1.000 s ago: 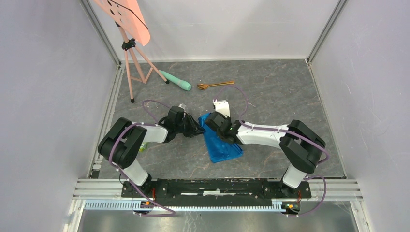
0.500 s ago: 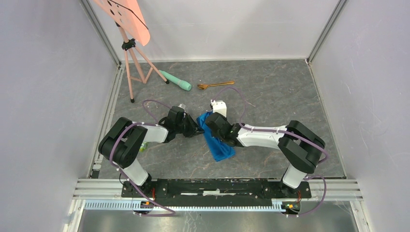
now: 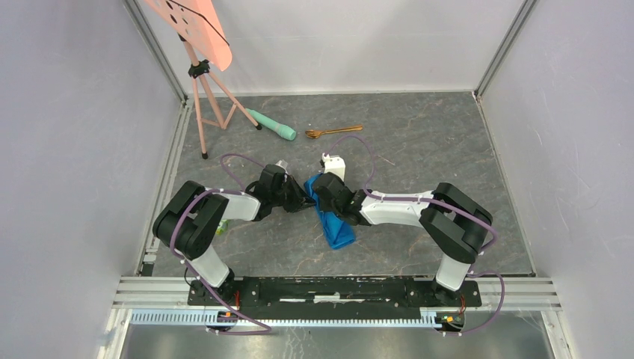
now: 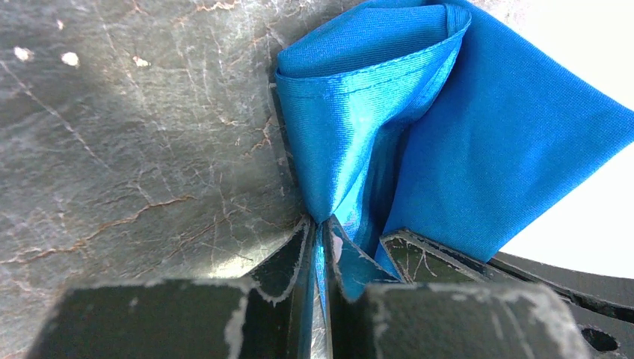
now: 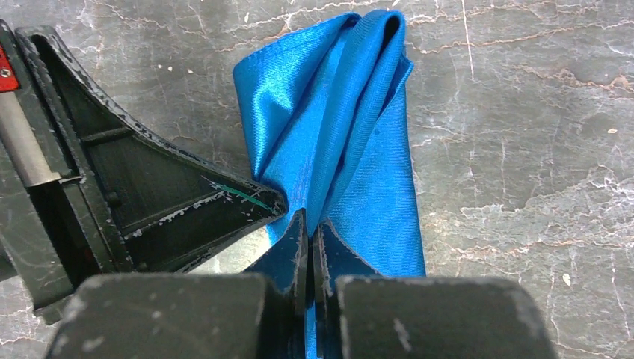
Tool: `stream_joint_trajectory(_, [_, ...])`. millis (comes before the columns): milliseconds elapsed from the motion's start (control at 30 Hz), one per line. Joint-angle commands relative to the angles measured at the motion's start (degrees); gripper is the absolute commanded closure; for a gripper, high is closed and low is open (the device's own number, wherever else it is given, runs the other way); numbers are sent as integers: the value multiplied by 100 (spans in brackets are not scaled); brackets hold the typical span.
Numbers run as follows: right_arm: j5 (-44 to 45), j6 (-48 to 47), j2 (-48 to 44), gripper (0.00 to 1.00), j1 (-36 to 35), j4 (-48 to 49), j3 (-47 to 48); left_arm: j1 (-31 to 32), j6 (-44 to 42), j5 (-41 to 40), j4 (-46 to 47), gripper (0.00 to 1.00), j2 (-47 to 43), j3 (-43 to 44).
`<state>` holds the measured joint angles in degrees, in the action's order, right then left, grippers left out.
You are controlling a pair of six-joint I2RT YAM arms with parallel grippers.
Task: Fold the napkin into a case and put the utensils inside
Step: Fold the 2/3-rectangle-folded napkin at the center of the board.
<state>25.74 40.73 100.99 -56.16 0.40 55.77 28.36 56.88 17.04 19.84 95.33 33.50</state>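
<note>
Folded further, the napkin [image 3: 338,228] lies narrower; left gripper [image 4: 320,226] and right gripper [image 5: 308,218] each clamp its far end, pinning layers.

My right gripper [image 3: 321,193] has dragged the napkin [image 3: 340,230] it pinches toward the left of the frame, and my right elbow followed. The cloth, a second ago a broad sheet spreading to the lower right, is now a narrow strip. My left gripper [image 3: 305,200] has closed onto its upper end.
</note>
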Motion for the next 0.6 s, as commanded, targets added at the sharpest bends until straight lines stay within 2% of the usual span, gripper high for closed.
stream_joint_trajectory(0, [-39,31,6,100,-32,398,62,15,-379,-96,-172,87,108,102])
stream_joint_trajectory(300, [-272,-538,89,100,-33,1095,-303,16,-516,-147,-303,87,15,96])
stream_joint_trajectory(567, [-551,-1049,15,100,51,1050,-327,18,-612,-200,-434,88,-11,140])
